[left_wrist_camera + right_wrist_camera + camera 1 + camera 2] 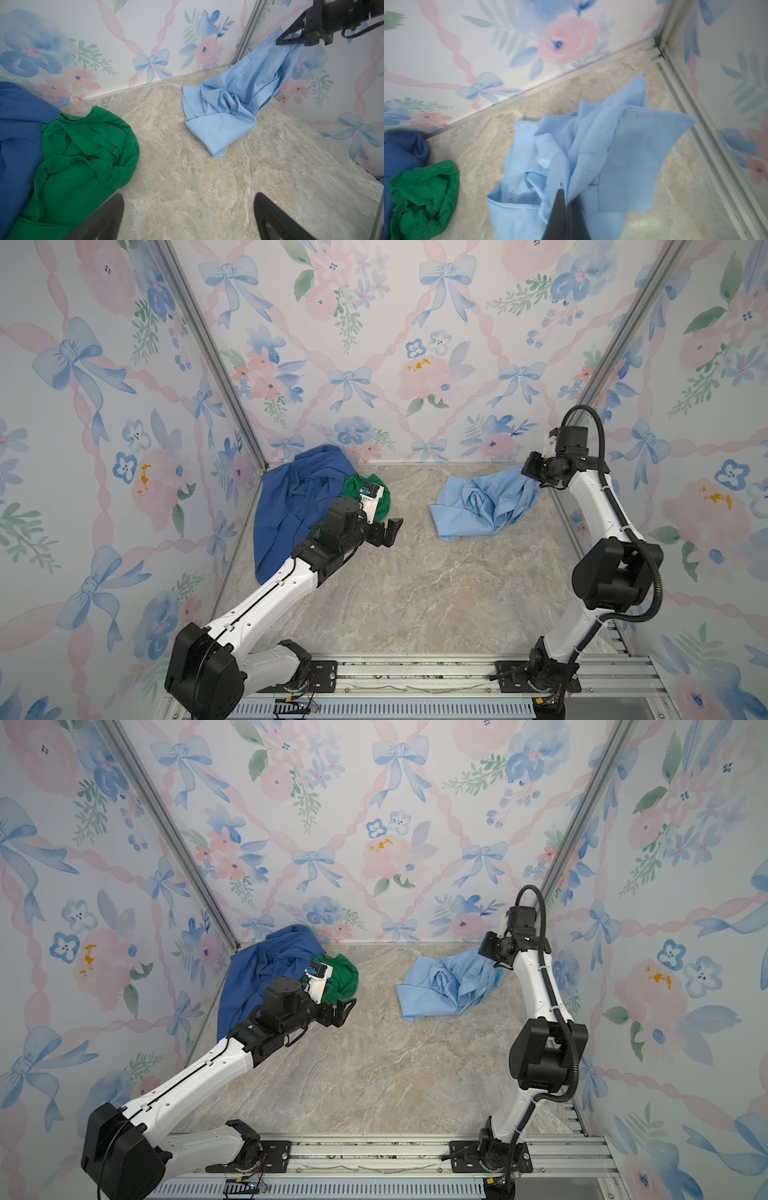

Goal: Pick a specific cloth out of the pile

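Two grippers are mine, and only one has anything in it. My right gripper (535, 484) is closed tight on the cloth (482, 506), the pale sky-blue shirt. In the right wrist view my dark fingers (558, 207) meet with a fold of the shirt pinched between them, and the fabric fans out just ahead of the tips. From that pinched edge the cloth slopes down and away from my right gripper toward the middle of the counter (415, 593). Its bulk lies crumpled there, with a flat corner farthest from the grip. The left wrist view agrees: the raised edge hangs at my right gripper (279, 41) and the rest of the cloth (224, 116) drapes down to the marble. My left gripper (390, 531) stands wide, holding nothing, over bare counter. The cloth lies well apart from it, ahead and across the counter. The pile (299, 506) sits just beside my left gripper on the side away from the cloth. Its green garment (83, 145) is nearest, partly under my wrist in both top views, and its royal-blue garment (18, 124) lies beyond. Bare counter separates the cloth from the pile.
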Available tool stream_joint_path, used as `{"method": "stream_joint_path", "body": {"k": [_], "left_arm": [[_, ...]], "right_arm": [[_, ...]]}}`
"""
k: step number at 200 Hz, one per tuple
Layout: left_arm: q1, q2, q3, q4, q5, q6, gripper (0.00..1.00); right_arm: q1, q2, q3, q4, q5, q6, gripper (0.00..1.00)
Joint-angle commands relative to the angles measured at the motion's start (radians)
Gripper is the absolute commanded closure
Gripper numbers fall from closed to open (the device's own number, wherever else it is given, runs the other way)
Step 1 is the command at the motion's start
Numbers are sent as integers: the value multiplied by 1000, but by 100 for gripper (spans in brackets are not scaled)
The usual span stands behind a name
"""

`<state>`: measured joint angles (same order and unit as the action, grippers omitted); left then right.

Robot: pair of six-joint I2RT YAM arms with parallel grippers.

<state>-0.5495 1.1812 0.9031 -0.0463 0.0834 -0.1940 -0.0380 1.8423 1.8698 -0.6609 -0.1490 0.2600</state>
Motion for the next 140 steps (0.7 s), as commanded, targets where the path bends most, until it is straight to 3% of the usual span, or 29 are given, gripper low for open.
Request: {"method": "stream_joint_path", "body": {"k": [1, 32, 57, 82, 107, 127, 140], "left_arm": [[6, -39, -34, 8, -28, -24, 2], [19, -77, -71, 6, -41, -25, 2], [38, -95, -90, 6, -40, -30, 2], [51, -100, -96, 7, -32, -32, 2], [57, -94, -94, 8, -25, -32, 2], [58, -85, -95, 8, -22, -32, 2], [59, -79, -92, 8, -15, -30, 2]], "right_arm": [[110, 93, 69, -112, -29, -10, 100], [245, 195, 58, -56, -140, 57, 100], [325, 228, -51, 17, -123, 104, 100], [316, 202, -259, 206, -121, 194, 100], [279, 218, -331, 203, -68, 174, 100], [267, 207, -357, 193, -28, 129, 88], [272, 169, -369, 182, 13, 96, 62]]}}
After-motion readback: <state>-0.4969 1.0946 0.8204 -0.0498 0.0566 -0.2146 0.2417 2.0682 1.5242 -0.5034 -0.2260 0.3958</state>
